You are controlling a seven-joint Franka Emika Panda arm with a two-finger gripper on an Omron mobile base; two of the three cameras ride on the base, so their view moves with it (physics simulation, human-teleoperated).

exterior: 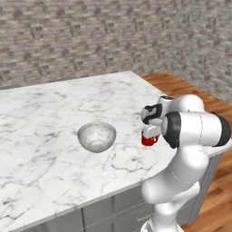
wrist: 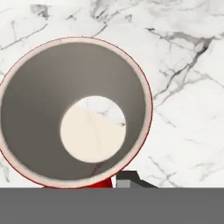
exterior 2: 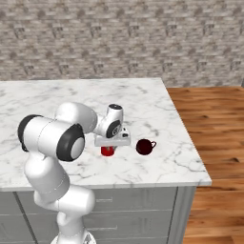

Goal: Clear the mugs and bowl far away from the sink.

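The bright red mug (exterior 2: 108, 151) is stood on the counter (exterior: 45, 118) beside the dark mug (exterior 2: 143, 147); the gripper (exterior 2: 112, 144) is seen at its rim, grip uncertain. The bowl (exterior: 96, 136) is left nearby.

Layout: counter w/ bowl, two mugs, gripper.

On the counter (exterior: 54, 104): bowl (exterior: 96, 136) sits to the left, well apart from the mugs near the right front edge. Gripper (exterior 2: 110, 147) is directly above one mug (exterior 2: 108, 151), which stands upright on the counter; in hand view its rim (wrist: 146, 94) lies just below the camera. Second mug (exterior 2: 144, 146) is just beside it, to the right, handle pointing right.
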